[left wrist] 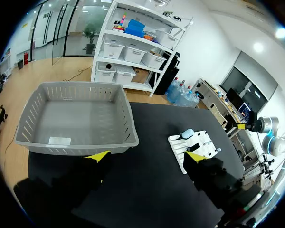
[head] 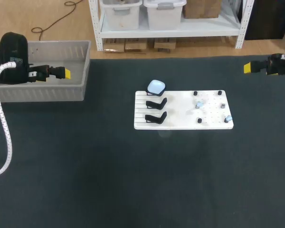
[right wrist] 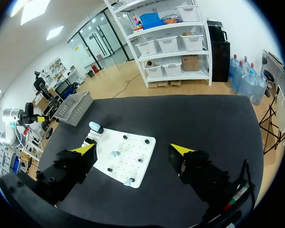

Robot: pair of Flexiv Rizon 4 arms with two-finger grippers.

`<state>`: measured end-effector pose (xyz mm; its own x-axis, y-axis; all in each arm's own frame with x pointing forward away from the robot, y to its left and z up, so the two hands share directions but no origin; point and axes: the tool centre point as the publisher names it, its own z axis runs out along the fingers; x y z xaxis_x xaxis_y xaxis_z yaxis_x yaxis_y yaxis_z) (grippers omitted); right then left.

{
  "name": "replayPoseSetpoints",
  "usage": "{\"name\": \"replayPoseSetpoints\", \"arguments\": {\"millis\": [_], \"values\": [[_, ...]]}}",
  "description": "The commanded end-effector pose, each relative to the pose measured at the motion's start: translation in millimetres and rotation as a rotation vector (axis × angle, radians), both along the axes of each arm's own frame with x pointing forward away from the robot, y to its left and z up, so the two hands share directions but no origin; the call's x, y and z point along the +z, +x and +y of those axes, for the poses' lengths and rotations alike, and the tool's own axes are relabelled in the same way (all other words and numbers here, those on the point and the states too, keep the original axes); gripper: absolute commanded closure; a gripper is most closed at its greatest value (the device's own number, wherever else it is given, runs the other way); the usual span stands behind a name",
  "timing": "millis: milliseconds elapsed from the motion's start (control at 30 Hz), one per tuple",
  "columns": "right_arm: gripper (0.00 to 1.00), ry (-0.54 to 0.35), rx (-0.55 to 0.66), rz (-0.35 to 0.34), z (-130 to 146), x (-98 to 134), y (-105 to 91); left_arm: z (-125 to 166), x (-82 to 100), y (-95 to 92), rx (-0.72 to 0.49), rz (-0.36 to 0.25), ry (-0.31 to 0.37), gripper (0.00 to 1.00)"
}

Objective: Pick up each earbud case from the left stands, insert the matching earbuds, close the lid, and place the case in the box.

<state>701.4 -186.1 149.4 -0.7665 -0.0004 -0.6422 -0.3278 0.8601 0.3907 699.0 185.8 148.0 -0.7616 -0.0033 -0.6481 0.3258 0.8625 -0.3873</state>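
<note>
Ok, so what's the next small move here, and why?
Probably swing the left arm from the bin toward the case. Its jaws are open and empty, and that case is the only one on the stands; the other two are bare.

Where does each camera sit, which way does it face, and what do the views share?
Head view: fixed above and behind, looking down on the table; left gripper shows at left near the grey box, right gripper at right.
Left wrist view: on the left wrist, looking past that open gripper at the box.
Right wrist view: on the right wrist, looking past that open gripper at the white board.
Shared: all three show the board, the box and the light blue earbud case.
</note>
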Motion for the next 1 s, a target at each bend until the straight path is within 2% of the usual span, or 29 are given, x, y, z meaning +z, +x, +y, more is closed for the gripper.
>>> {"name": "replayPoseSetpoints", "arguments": {"millis": [33, 100, 133, 333, 400, 500, 1000], "values": [[0.00, -0.002, -0.001, 0.000, 0, 0, -0.4, -3, 6.4, 0.6, -0.015, -0.020, -0.018, 0.00], [0.00, -0.002, -0.001, 0.000, 0, 0, -0.4, -7, 14.1, -0.1, -0.079, -0.032, -0.047, 0.00], [0.00, -0.002, -0.001, 0.000, 0, 0, -0.4, -9, 17.5, 0.3, -0.095, -0.062, -0.051, 0.00], [0.00, -0.002, -0.001, 0.000, 0, 0, -0.4, -23, 36.3, 3.0, -0.234, -0.181, -0.038, 0.00], [0.00, -0.002, -0.001, 0.000, 0, 0, -0.4, -27, 41.0, 3.2, -0.320, -0.232, -0.044, 0.00], [0.00, -0.002, -0.001, 0.000, 0, 0, -0.4, -32, 45.2, 3.6, -0.418, -0.274, -0.037, 0.00], [0.00, -0.002, -0.001, 0.000, 0, 0, -0.4, -72, 30.9, 32.1, -0.831, -0.429, 0.002, 0.00]]}}
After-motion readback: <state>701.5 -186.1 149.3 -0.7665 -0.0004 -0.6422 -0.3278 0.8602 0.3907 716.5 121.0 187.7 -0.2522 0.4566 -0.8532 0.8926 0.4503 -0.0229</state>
